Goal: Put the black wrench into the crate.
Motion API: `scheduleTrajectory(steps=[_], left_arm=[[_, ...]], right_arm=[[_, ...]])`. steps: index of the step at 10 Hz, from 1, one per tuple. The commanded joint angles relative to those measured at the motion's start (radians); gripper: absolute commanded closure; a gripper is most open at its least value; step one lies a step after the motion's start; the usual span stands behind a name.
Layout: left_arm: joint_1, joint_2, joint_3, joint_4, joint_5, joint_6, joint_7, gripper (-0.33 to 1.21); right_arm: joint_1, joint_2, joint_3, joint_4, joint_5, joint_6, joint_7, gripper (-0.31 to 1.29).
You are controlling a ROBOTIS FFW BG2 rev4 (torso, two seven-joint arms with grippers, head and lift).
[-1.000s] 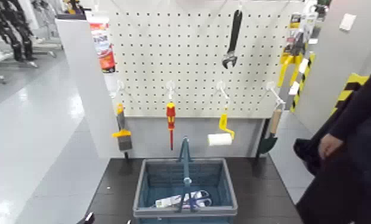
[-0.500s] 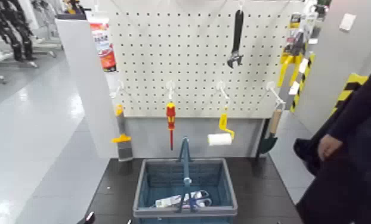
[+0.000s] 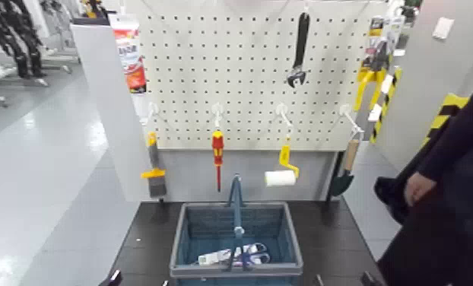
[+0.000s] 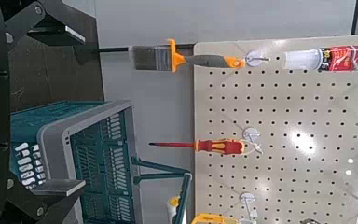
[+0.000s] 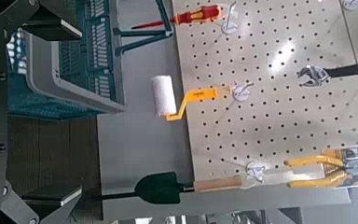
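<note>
the right gripper [image 3: 344,280] has just come into view, jaws apart, near-right of the crate [image 3: 277,269] — likely readying to reach. the black wrench [image 3: 301,44] hangs above and beyond the crate; the left gripper [image 3: 140,281], also spread, waits near-left.

Black wrench [image 3: 299,52]: long, slim, silvery adjustable jaw; hangs upright from the upper part of the pegboard, jaw end down. Crate [image 3: 237,240]: blue-grey rectangular plastic basket with slotted sides and thick rim; stands upright on the dark surface, centre handle raised, packaged items inside, apparently, though their kind is unclear.
</note>
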State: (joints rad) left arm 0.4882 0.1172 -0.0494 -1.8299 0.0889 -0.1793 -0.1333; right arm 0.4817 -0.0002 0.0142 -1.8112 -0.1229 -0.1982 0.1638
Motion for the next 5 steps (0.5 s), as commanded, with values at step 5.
scheduleTrajectory(steps=[5], left_arm=[[-0.040, -0.002, -0.030, 0.017, -0.005, 0.021, 0.018, 0.21]], right_arm=[[-0.187, -0.004, -0.074, 0.032, -0.015, 0.151, 0.120, 0.15]])
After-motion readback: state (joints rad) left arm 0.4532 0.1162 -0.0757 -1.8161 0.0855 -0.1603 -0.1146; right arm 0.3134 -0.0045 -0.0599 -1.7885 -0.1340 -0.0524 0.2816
